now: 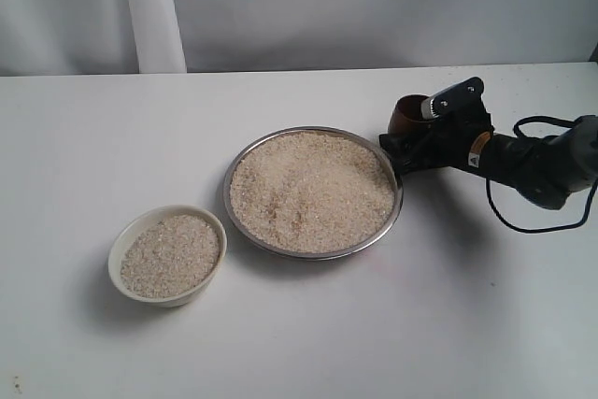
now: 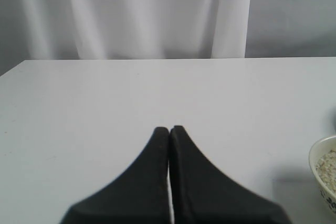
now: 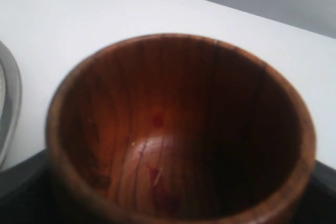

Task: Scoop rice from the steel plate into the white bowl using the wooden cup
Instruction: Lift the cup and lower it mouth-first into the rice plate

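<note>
White table [image 1: 467, 324], pale curtain behind. The right gripper [image 1: 425, 124] straddles the wooden cup [image 1: 408, 116], which sits just beside the steel plate [image 1: 225, 189]; I cannot tell whether it is clamped. The left gripper [image 2: 169, 129] is pressed closed and empty. The step looks like grasping the cup. Next it needs a dip into the rice [image 1: 313, 192] and a carry to the white bowl [image 1: 114, 263].

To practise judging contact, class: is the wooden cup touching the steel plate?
Apart. The right wrist view shows a strip of bare white table between the wooden cup and the rim of the steel plate.
</note>
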Tool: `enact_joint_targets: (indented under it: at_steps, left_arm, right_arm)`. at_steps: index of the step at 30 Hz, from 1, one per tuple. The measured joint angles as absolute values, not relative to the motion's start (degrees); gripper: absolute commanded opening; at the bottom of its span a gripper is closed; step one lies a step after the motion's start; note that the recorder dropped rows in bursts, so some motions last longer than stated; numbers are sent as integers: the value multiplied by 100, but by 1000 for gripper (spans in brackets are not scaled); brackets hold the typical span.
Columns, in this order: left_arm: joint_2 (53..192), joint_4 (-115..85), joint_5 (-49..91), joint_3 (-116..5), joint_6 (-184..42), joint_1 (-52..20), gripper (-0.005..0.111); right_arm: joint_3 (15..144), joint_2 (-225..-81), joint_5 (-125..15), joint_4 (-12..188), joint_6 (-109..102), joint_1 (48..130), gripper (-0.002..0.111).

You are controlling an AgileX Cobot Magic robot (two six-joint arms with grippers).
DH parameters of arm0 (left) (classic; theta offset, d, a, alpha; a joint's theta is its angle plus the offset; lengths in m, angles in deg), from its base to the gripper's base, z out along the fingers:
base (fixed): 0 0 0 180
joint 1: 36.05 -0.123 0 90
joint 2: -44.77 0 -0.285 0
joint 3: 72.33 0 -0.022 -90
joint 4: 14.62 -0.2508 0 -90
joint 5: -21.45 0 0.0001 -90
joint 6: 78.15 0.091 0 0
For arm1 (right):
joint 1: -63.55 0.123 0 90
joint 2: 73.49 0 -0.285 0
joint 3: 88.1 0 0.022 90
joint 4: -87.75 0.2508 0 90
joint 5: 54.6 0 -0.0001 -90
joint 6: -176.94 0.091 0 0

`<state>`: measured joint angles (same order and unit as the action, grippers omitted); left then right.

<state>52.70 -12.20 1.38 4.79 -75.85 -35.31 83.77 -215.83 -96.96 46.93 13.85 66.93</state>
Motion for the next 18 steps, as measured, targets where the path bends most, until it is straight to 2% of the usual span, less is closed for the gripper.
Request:
enact_joint_targets:
  at_steps: [1, 2, 6, 10, 18]
  left_arm:
    - [5270, -1220, 138, 479, -7585, -3531, 0]
    - [5270, -1220, 138, 479, -7585, -3531, 0]
    - [5270, -1220, 138, 479, -7585, -3531, 0]
    - [5270, -1220, 138, 479, -7585, -3531, 0]
    - [5270, -1220, 138, 479, -7585, -3531, 0]
  right_arm:
    - [8377, -21583, -9708, 4705, 1385, 6693, 37]
    - [8377, -21583, -9708, 4705, 1385, 6693, 25]
    - [8377, -21583, -9708, 4705, 1381, 6693, 0]
    - [8377, -21517, -9479, 4729, 1178, 6693, 0]
    - [8377, -20562, -7757, 4230, 1170, 6809, 0]
